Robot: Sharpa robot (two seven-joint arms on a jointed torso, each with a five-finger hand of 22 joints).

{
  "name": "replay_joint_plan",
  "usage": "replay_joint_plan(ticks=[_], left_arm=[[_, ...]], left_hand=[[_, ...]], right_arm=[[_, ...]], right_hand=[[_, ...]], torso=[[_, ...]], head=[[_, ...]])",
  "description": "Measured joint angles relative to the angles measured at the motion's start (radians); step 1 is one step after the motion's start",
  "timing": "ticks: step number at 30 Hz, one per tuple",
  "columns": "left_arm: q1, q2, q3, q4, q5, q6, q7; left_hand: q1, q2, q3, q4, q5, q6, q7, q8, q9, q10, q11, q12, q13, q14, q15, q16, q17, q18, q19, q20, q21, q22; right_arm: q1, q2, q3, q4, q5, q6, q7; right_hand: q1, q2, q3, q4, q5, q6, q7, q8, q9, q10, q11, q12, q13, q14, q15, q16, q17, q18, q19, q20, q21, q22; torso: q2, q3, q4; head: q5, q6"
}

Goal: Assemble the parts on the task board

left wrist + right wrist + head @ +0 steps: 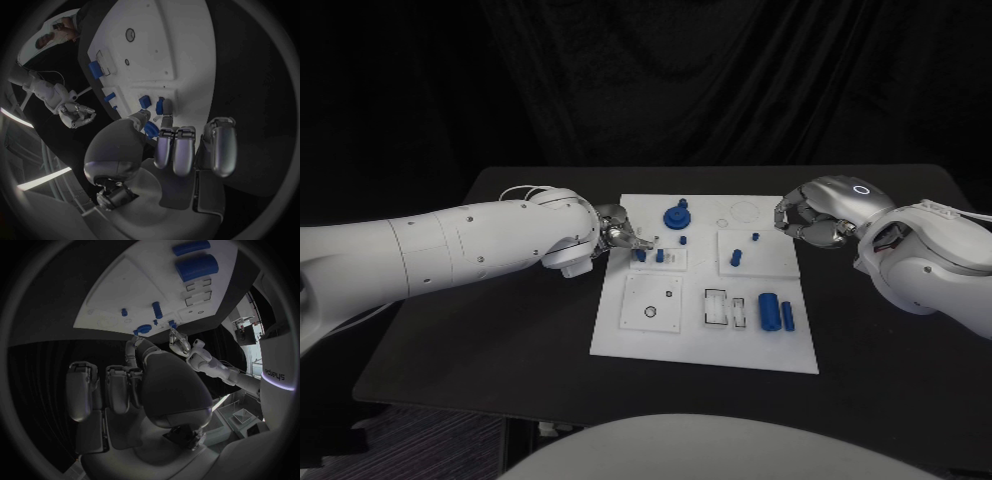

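Counter (488, 330): black, carrying one white task board (776, 355) at its middle.
Task board: one board, with several square plates and outlined slots on it.
Blue parts: about eight countable in the head view; some are too small to tell apart.
Round knobbed part (678, 216): one, standing upright near the board's far edge.
Small pegs (659, 256): two, upright, close together by the left hand.
Mid pegs (736, 257): two, one larger and one tiny beyond it, in the middle of the board.
Large cylinder (769, 310): one, lying flat, with one thinner bar (789, 316) just beside it.
Left hand (620, 238): over the board's left edge, fingertips just above the small blue pegs, holding nothing.
Right hand (808, 217): just off the board's far right corner, fingers curled in, holding nothing.
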Motion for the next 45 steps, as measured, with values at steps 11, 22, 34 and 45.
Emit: replay_joint_plan(ticks=[11,22,34,45], left_arm=[[0.0,0.0,0.001,0.0,-0.004,0.005,0.0],[-0.005,-0.003,-0.005,-0.001,-0.007,0.006,0.004],[-0.006,-0.007,-0.005,-0.001,-0.009,-0.007,0.033],[-0.006,-0.063,-0.006,0.038,-0.065,-0.261,0.24]], left_hand=[[0.0,0.0,-0.035,0.03,0.0,0.0,0.0,0.012,0.0,0.0,0.0,0.0,0.0,0.0,0.0,0.0,0.0,0.0,0.0,0.0,0.0,0.0],[-0.03,0.057,-0.171,0.089,-0.005,-0.011,-0.025,0.157,0.211,0.001,-0.01,0.0,0.0,0.004,-0.004,0.0,0.0,0.0,0.0,0.0,0.0,0.0],[-0.032,0.094,-0.198,0.09,0.016,-0.034,-0.027,0.194,0.28,-0.002,-0.013,0.0,0.0,0.004,-0.004,0.0,0.0,0.0,-0.004,-0.004,0.0,0.0],[0.127,0.047,-0.237,0.085,0.054,-0.13,-0.028,0.283,0.409,-0.002,-0.019,0.0,0.0,0.002,-0.013,0.0,0.0,0.0,-0.002,-0.01,0.036,0.0]], right_arm=[[0.0,0.0,0.0,0.0,0.0,0.006,-0.003],[-0.001,0.0,0.0,-0.001,0.0,0.011,-0.005],[-0.001,0.0,0.0,-0.001,0.0,0.015,-0.007],[-0.002,-0.011,0.0,0.0,0.0,0.015,-0.007]], right_hand=[[0.0,0.0,0.0,0.0,0.0,0.0,0.0,0.0,0.0,0.0,0.0,0.0,0.0,0.0,0.0,0.0,0.0,0.0,0.0,0.0,0.0,0.0],[0.0,0.0,0.0,0.0,0.0,0.0,0.0,0.0,0.001,0.0,0.0,-0.005,0.0,0.0,0.0,0.0,0.0,0.0,0.0,0.0,0.0,0.0],[0.0,0.0,0.0,0.0,0.0,0.003,-0.003,0.0,0.001,0.0,0.0,-0.009,0.0,0.0,0.0,0.0,0.0,0.0,0.0,0.0,0.0,0.0],[0.0,0.0,0.0,0.0,0.0,0.003,-0.004,0.0,0.002,0.0,0.0,-0.014,0.0,0.0,0.0,0.0,0.0,0.0,0.0,0.0,0.0,0.0]], torso=[[0.0,0.0,0.0],[0.0,0.0,-0.0005],[0.0,0.0001,0.0007],[0.0,0.0001,0.0009]], head=[[0.002,0.0],[0.003,0.0],[0.004,0.0],[-0.001,0.0]])
